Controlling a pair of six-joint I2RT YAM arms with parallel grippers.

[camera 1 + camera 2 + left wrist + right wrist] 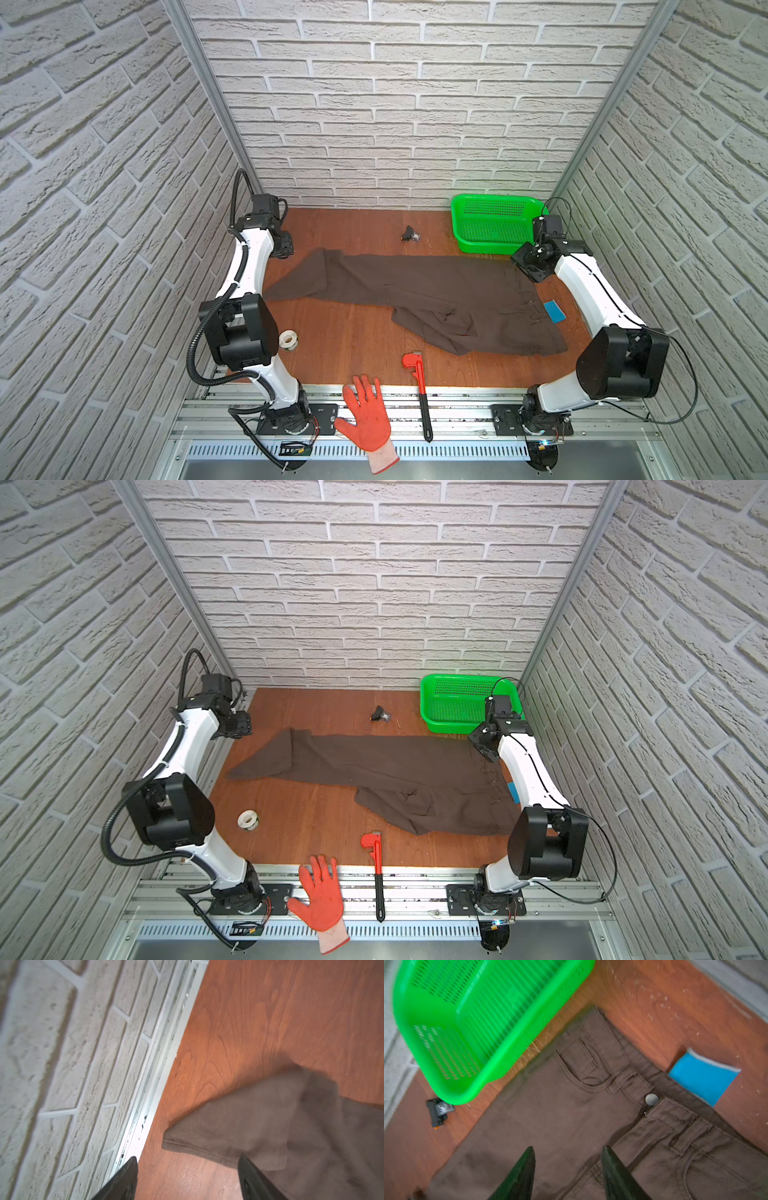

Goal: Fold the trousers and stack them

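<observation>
Fingers of the left gripper (pixel 188 1158) stand wide apart with nothing between them, one tip over a leg hem of the trousers (pixel 270 1126); it does not touch the cloth. Right gripper (pixel 568 1148) hovers over the waistband, jaws parted and holding nothing. An orange glove (pixel 368 415) and a red wrench (pixel 420 386) overhang the front edge of the wooden table (pixel 345 353). The soft brown trousers lie across the middle, waist to the right, one leg rumpled. The waistband partly covers a blue pad (pixel 704 1078). Beyond, a small black thing (pixel 409 235) is too blurred to name, and a green mesh basket (pixel 494 232) sits in the far right corner.
</observation>
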